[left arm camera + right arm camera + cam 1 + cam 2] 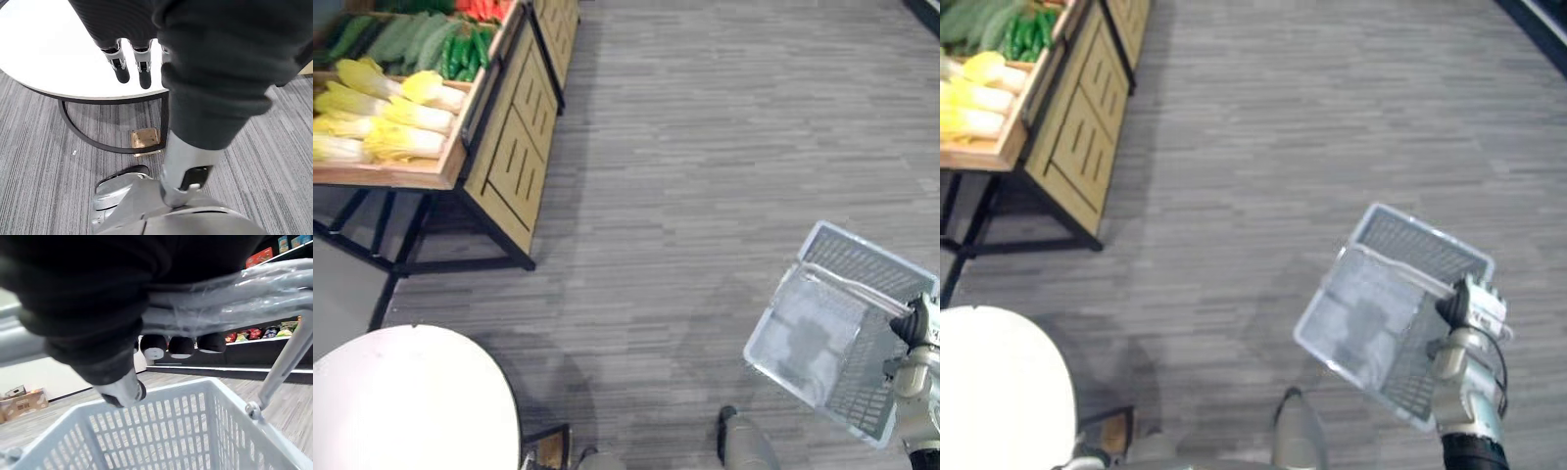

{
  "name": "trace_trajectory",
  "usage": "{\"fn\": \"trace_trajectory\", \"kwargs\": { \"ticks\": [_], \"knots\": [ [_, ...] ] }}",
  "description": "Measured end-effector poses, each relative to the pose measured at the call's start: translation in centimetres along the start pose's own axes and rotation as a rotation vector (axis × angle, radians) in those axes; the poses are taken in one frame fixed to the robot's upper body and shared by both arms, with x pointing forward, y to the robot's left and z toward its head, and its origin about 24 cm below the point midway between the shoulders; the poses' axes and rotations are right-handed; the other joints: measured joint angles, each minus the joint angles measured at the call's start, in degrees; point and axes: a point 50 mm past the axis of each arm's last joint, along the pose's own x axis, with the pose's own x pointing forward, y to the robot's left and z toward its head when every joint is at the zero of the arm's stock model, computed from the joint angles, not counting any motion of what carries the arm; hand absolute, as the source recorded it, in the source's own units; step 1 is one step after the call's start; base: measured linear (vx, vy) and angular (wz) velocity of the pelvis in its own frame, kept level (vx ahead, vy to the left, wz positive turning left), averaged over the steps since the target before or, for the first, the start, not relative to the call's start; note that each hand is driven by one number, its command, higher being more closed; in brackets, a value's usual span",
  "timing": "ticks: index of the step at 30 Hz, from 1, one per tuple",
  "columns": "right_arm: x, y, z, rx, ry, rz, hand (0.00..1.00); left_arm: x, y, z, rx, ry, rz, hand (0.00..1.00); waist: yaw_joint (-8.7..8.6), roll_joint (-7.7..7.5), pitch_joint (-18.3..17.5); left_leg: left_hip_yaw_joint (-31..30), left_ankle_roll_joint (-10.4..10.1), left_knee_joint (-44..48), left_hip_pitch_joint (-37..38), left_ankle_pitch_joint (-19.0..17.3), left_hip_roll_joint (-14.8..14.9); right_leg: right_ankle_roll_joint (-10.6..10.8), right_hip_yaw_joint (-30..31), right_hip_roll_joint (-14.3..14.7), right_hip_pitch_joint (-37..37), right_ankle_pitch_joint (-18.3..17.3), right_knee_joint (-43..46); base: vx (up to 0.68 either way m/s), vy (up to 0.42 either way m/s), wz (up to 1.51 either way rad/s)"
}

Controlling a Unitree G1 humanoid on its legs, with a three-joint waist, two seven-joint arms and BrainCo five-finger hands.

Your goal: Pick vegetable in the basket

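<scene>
Right hand [1474,304], fingers [181,345] curled (round basket handle [234,296])

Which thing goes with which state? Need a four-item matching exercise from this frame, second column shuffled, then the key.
Things
1. basket
2. right robot hand
3. left robot hand
4. cabbages

States
A. lying in the wooden crate
B. fingers straight, holding nothing
C. empty, hanging above the floor
D. curled round the handle

Pairs: 1-C, 2-D, 3-B, 4-A
</scene>
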Motion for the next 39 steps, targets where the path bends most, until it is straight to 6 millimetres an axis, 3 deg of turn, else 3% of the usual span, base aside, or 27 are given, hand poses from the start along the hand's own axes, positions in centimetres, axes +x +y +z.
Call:
{"fn": "trace_trajectory", "kwargs": {
  "ticks": [1, 3, 6, 8, 10, 14, 16, 20, 22, 23, 24, 25, 26, 27, 28, 30, 32, 33, 35, 36, 37, 38, 39],
  "knots": [
    [-0.2, -0.1, -0.1, -0.005, -0.006, -0.001, 1.00, 0.0, -0.1, 0.2, -0.003, -0.006, -0.001, 0.00, 0.10, 0.14, -0.08, 1.65, -0.53, -0.31, -0.44, 2.82, -0.09, -0.06, -0.97, -0.43, 0.78, 0.03, -1.26, -0.10, -0.211, 0.57],
    [-0.3, -0.2, -0.3, -0.013, -0.012, -0.002, 1.00, -0.1, -0.2, 0.1, -0.002, -0.003, -0.005, 0.00, 0.14, 0.17, -0.10, 2.61, -0.79, -1.11, -0.79, 4.68, -0.47, -0.26, -1.70, -0.79, 1.37, 0.16, -2.12, -0.09, -0.115, 0.36],
    [-0.2, 0.1, 0.3, -0.015, -0.038, 0.013, 1.00, -0.9, -1.5, -1.3, 0.001, 0.028, -0.045, 0.00, 0.60, 1.91, -1.09, 2.12, -3.41, -4.03, -0.15, 0.81, -4.57, -0.01, -1.34, -1.36, 2.72, 2.93, -6.74, -0.06, 0.041, 0.04],
    [-0.6, 0.8, 0.9, -0.013, -0.064, 0.044, 1.00, -1.0, -1.6, -1.7, 0.005, 0.038, -0.056, 0.00, 0.35, 2.46, -1.43, 2.74, -2.28, -7.89, 0.96, -1.10, -5.64, 0.44, -1.95, -0.38, 2.93, 5.10, -9.50, -0.05, 0.120, 0.03],
    [-0.8, 1.2, 1.1, -0.015, -0.078, 0.062, 1.00, -0.9, -1.6, -1.5, 0.004, 0.034, -0.063, 0.00, 0.63, 3.08, -1.82, 2.29, -2.67, -10.49, 1.15, -2.54, -5.79, 1.14, -2.71, -0.21, 3.05, 7.20, -11.43, -0.04, 0.138, 0.15],
    [-1.3, 2.3, 1.2, -0.028, -0.083, 0.123, 1.00, -0.7, -1.1, -1.5, 0.021, 0.028, -0.063, 0.00, 2.04, 0.83, -1.89, 1.88, -1.98, -11.32, 0.99, -3.27, -9.41, 3.20, -3.89, -3.38, 6.41, 11.60, -18.31, -0.07, 0.195, 0.19],
    [-1.4, 2.5, 1.5, -0.023, -0.098, 0.129, 1.00, -0.6, -1.0, -1.4, 0.024, 0.025, -0.065, 0.00, 2.28, 0.59, -1.91, 1.28, -1.13, -10.05, 0.04, -3.89, -10.80, 3.87, -4.15, -4.61, 7.03, 12.64, -19.95, -0.05, 0.117, 0.15],
    [-1.3, 3.1, 1.8, -0.005, -0.087, 0.145, 1.00, -0.7, -1.2, -1.8, 0.052, 0.035, -0.079, 0.00, 2.89, -0.12, -1.46, 0.59, 0.58, -0.13, -4.78, -10.31, -11.97, 5.26, -3.90, -6.85, 5.55, 10.52, -16.35, -0.01, 0.125, 0.06],
    [-1.9, 3.7, 1.6, -0.004, -0.062, 0.167, 1.00, -0.6, -0.9, -2.1, 0.064, 0.048, -0.072, 0.00, 3.09, -1.33, -1.01, 0.20, 1.40, 2.96, -4.86, -13.21, -13.10, 5.07, -3.78, -8.76, 5.58, 9.11, -11.96, 0.04, 0.174, 0.11],
    [-2.2, 3.9, 1.5, -0.016, -0.059, 0.179, 1.00, -0.5, -0.7, -2.2, 0.067, 0.051, -0.068, 0.00, 3.04, -1.58, -0.87, -0.66, 1.88, 3.31, -4.48, -13.96, -13.19, 3.00, -2.97, -9.46, 3.46, 9.22, -5.89, 0.03, 0.185, 0.12],
    [-2.4, 4.3, 1.6, -0.019, -0.059, 0.197, 1.00, -0.6, -0.6, -2.4, 0.069, 0.057, -0.067, 0.00, 3.17, -1.48, -0.88, -0.89, 2.18, 3.04, -4.14, -14.13, -13.06, -4.44, 0.69, -8.98, -2.56, 12.23, 4.46, 0.04, 0.184, 0.16],
    [-2.7, 4.6, 1.7, -0.015, -0.055, 0.211, 1.00, -0.4, -0.3, -2.5, 0.072, 0.057, -0.059, 0.00, 2.98, -1.81, -0.67, -1.71, 2.84, 1.63, -2.23, -13.72, -13.02, -7.85, 3.62, -8.48, -5.86, 15.82, 10.90, 0.11, 0.160, 0.14],
    [-3.0, 5.0, 1.8, -0.003, -0.049, 0.220, 1.00, -0.3, 0.1, -2.6, 0.077, 0.062, -0.045, 0.00, 2.82, -2.17, 0.10, -2.27, 3.46, 0.58, -0.12, -13.51, -12.89, -6.67, 5.63, -7.99, -7.84, 15.81, 15.17, 0.15, 0.051, 0.23],
    [-3.4, 5.4, 2.1, 0.016, -0.041, 0.231, 1.00, -0.1, 0.7, -2.9, 0.078, 0.071, -0.029, 0.00, 2.73, -3.05, 0.58, -2.50, 4.29, 0.36, 1.25, -13.80, -12.27, -4.47, 5.28, -6.50, -8.36, 11.87, 15.50, 0.19, -0.018, 0.26],
    [-3.4, 5.5, 2.2, 0.022, -0.044, 0.231, 1.00, 0.1, 1.3, -2.9, 0.083, 0.071, -0.013, 0.00, 2.75, -4.04, 0.61, -2.91, 4.34, 0.10, 2.15, -14.33, -11.99, -4.79, 4.34, -4.81, -8.31, 10.59, 11.36, 0.15, -0.049, 0.26],
    [-2.7, 5.0, 2.5, 0.031, -0.053, 0.201, 1.00, 0.2, 1.3, -2.4, 0.073, 0.061, -0.011, 0.00, 2.17, -4.49, 0.55, -4.26, 4.30, -0.89, 2.33, -14.52, -12.02, -4.07, 3.73, -2.68, -8.24, 11.07, 0.49, 0.22, -0.073, 0.38],
    [-2.3, 4.7, 2.5, 0.039, -0.043, 0.181, 1.00, 0.3, 1.1, -1.4, 0.063, 0.040, -0.014, 0.00, 1.91, -4.43, 0.59, -5.52, 3.82, -2.57, 3.23, -14.56, -12.47, -1.90, 5.12, -1.95, -8.01, 12.52, -10.38, 0.34, -0.143, 0.47],
    [-2.4, 4.7, 2.4, 0.036, -0.038, 0.183, 1.00, 0.3, 0.8, -0.8, 0.050, 0.021, -0.020, 0.00, 1.87, -4.65, 0.55, -6.64, 2.61, -3.61, 4.42, -14.64, -13.06, -1.01, 6.52, -2.16, -7.45, 13.11, -15.98, 0.39, -0.213, 0.51],
    [-2.6, 4.8, 2.0, 0.027, -0.025, 0.191, 1.00, 0.4, 0.9, -0.2, 0.032, 0.008, -0.014, 0.00, 1.69, -5.29, 0.25, -8.79, 0.70, -4.66, 6.54, -16.20, -13.50, -0.89, 6.99, -2.93, -6.41, 13.48, -18.06, 0.46, -0.339, 0.74],
    [-2.5, 4.6, 1.6, 0.013, -0.016, 0.185, 1.00, 0.4, 0.7, 0.3, 0.014, 0.000, -0.017, 0.00, 0.92, -3.32, 0.52, -10.82, -0.49, -4.91, 7.29, -17.41, -11.74, 1.13, 6.04, -1.93, -6.93, 17.61, -13.74, 0.41, -0.346, 0.70],
    [-2.3, 4.3, 1.5, 0.005, -0.013, 0.177, 1.00, 0.1, 0.1, 0.4, 0.006, -0.001, -0.032, 0.00, 0.79, -1.67, 0.09, -11.79, -0.83, -5.34, 7.39, -17.58, -10.31, 0.70, 4.86, -0.88, -8.26, 16.03, -11.02, 0.41, -0.307, 0.60],
    [-1.9, 4.1, 1.6, 0.005, -0.015, 0.167, 1.00, -0.3, -0.8, 0.3, -0.005, 0.002, -0.055, 0.00, 1.04, 1.37, -1.00, -12.62, -1.52, -5.46, 6.89, -16.13, -8.36, -1.30, 3.48, 0.73, -10.18, 13.22, -6.70, 0.41, -0.323, 0.22],
    [-1.7, 4.1, 1.9, 0.011, -0.023, 0.169, 1.00, -0.5, -1.4, 0.2, -0.009, 0.008, -0.070, 0.00, 1.65, 1.86, -0.99, -13.71, -1.93, -4.02, 6.22, -13.48, -7.59, -2.43, 2.89, 1.37, -11.27, 10.95, -2.88, 0.40, -0.334, 0.15]
  ]
}}
